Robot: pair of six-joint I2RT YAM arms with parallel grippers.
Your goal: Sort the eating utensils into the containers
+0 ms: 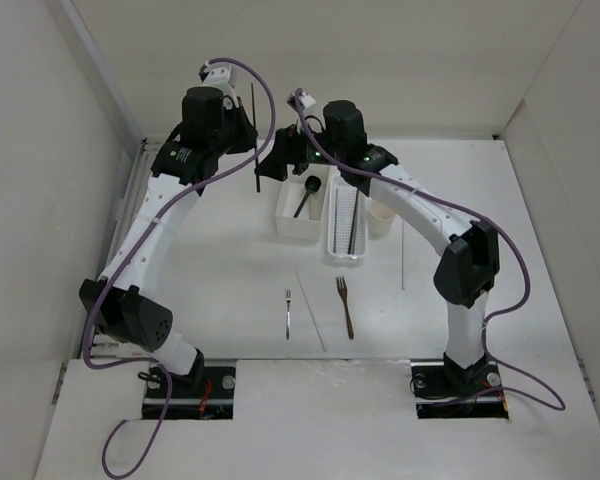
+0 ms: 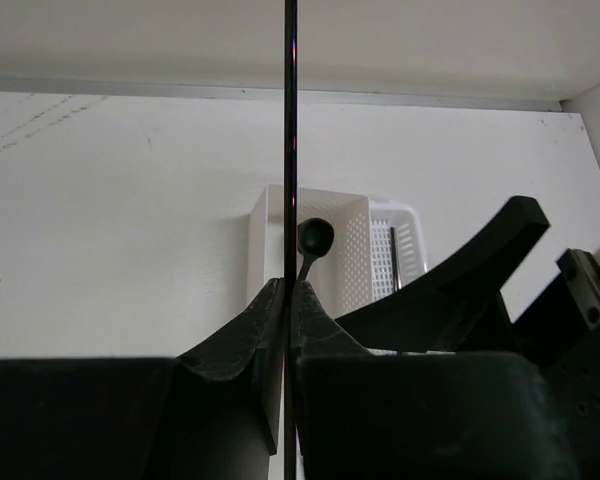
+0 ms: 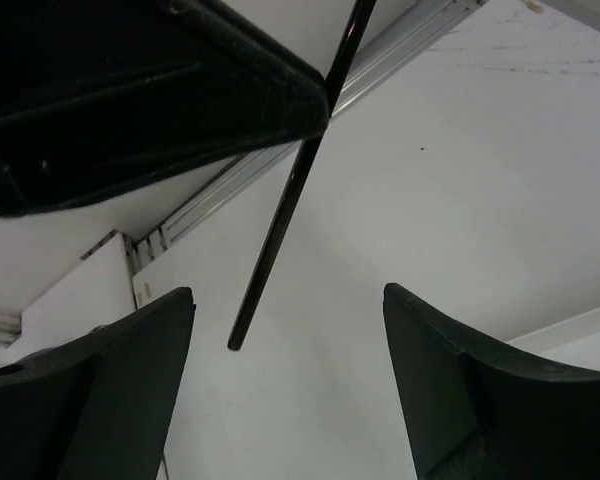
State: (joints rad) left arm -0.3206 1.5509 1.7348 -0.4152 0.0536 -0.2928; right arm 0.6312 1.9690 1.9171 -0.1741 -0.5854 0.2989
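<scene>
Where the left pincer (image 2: 285,292) presses its two fingers together, a thin dark chopstick (image 2: 290,150) is pinched upright between them. It is raised above the far part of the white desk (image 1: 210,260), just left of the white square open box (image 1: 298,231). Its upper end runs out of the left wrist view, and its lower end runs out at the bottom there.

Close beside it, the right pincer (image 3: 287,295) stands spread wide with nothing between its fingers. The stick's free end hangs just ahead of that gap.

A black round-bowled spoon (image 1: 304,195) lies in the box. Just beside the box on its right, the white narrow perforated basket (image 1: 346,258) holds dark chopsticks (image 1: 352,222), too close together to count. A small cream round cup (image 1: 382,222) stands just right of the basket, partly covered by the right arm, so its inside cannot be made out.

Nearer the arm bases lie a small silver fork (image 1: 289,312) and a larger dark brown fork (image 1: 344,306), apart from each other. Pale chopsticks (image 1: 311,308) lie faint against the desk.
</scene>
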